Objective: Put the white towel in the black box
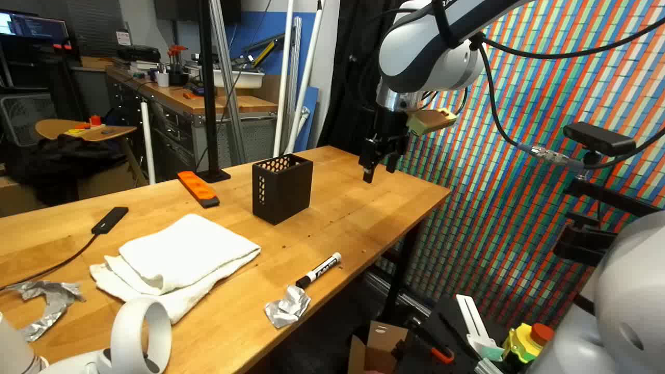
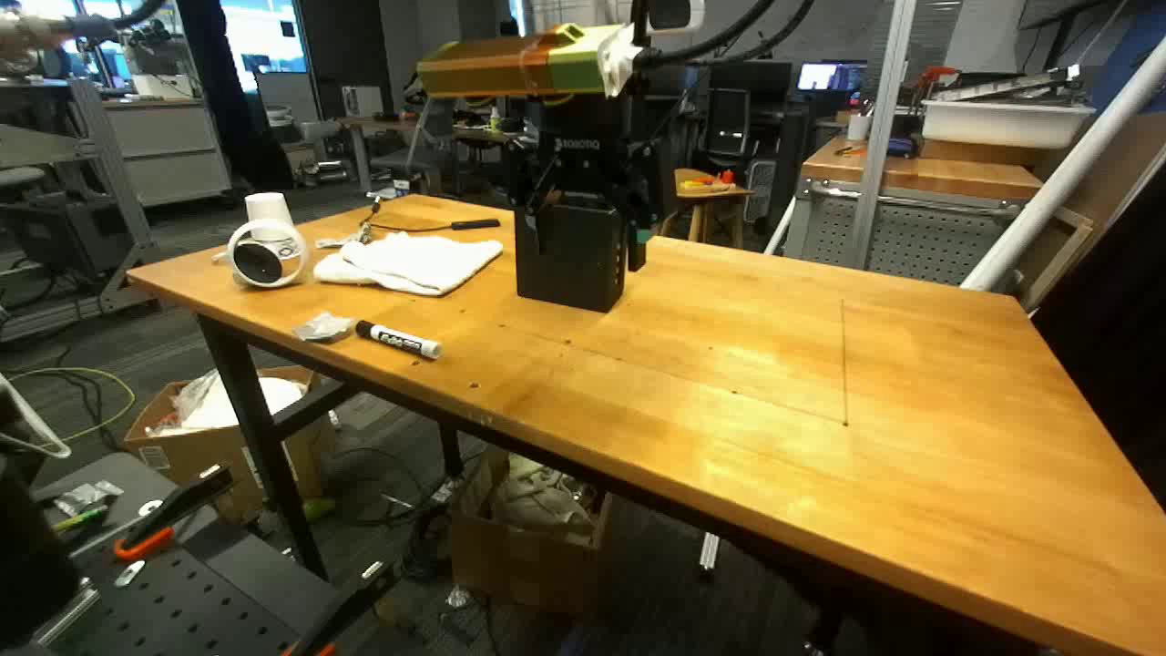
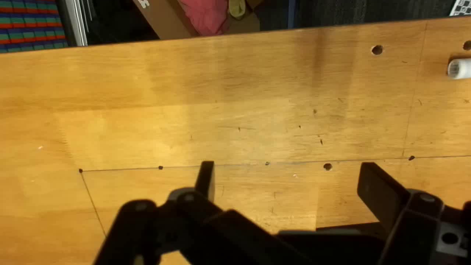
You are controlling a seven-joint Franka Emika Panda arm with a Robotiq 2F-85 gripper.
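Note:
The white towel [image 1: 182,252] lies folded and rumpled on the wooden table, also seen in an exterior view [image 2: 414,262]. The black box [image 1: 284,193] stands upright with its open top facing up and holes in its sides. It also shows in an exterior view [image 2: 569,264], partly covered by the gripper in front of it. My gripper [image 1: 380,171] hangs above the table, to the side of the box and apart from it. In the wrist view the gripper [image 3: 287,165] is open, with bare wood between its fingers. The towel is out of the wrist view.
A marker [image 1: 322,269] and crumpled foil [image 1: 288,307] lie near the table's edge. A white ring-shaped device [image 1: 143,332] stands beside the towel. An orange object [image 1: 198,189], a black post [image 1: 208,104] and a small black device with a cable [image 1: 109,219] are along the far side.

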